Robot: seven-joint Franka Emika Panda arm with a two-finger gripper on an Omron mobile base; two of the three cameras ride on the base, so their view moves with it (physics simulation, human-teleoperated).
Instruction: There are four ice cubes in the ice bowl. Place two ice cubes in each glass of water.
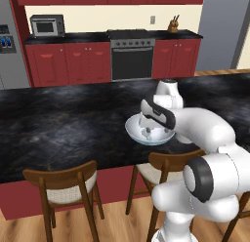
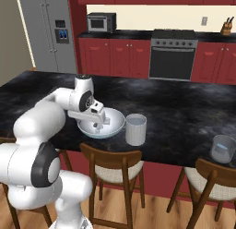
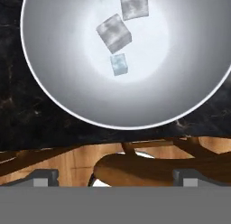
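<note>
The fingers (image 2: 97, 126) hang spread over the wide, glossy pale bowl (image 3: 58, 90) at the black bench's (image 2: 184, 108) near edge — three small translucent ice cubes (image 3: 114, 33) inside.

You face a black marbled counter (image 1: 58, 124) with wooden chairs (image 1: 63, 187) on a plank floor (image 2: 152, 214). Behind: red cabinets (image 2: 115, 57), oven (image 1: 132, 55), microwave (image 1: 47, 25), steel refrigerator (image 2: 48, 32), cream wall (image 1: 97, 19), probably a knife block (image 2: 226, 27).

Glossy white rounded arm (image 1: 205, 133) with dark joint bands.
</note>
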